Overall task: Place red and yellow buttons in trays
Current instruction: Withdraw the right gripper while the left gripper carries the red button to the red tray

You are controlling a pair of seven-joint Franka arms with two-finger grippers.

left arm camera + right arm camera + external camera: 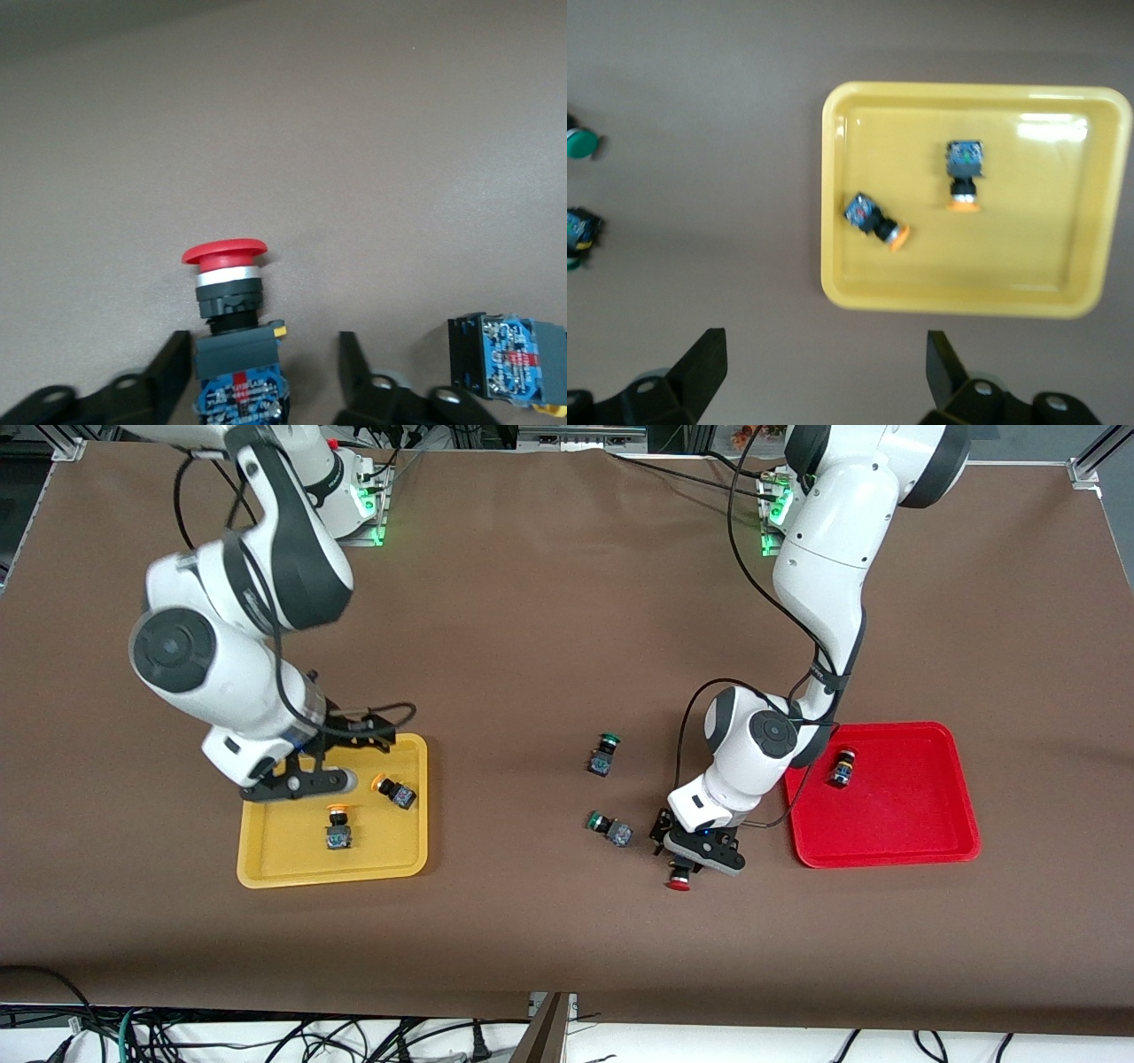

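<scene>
The last red button lies on the table at lower centre of the front view, between the spread fingers of the left gripper — close squarely on its body, then carry it to the red tray. The right gripper is moving, open and high, near the yellow tray.

Left pincer low, fingers spread — right pincer raised, open.

front: high, facing robots, whole table | left wrist: low, close on red button | right wrist: above yellow tray, also in front view
</scene>
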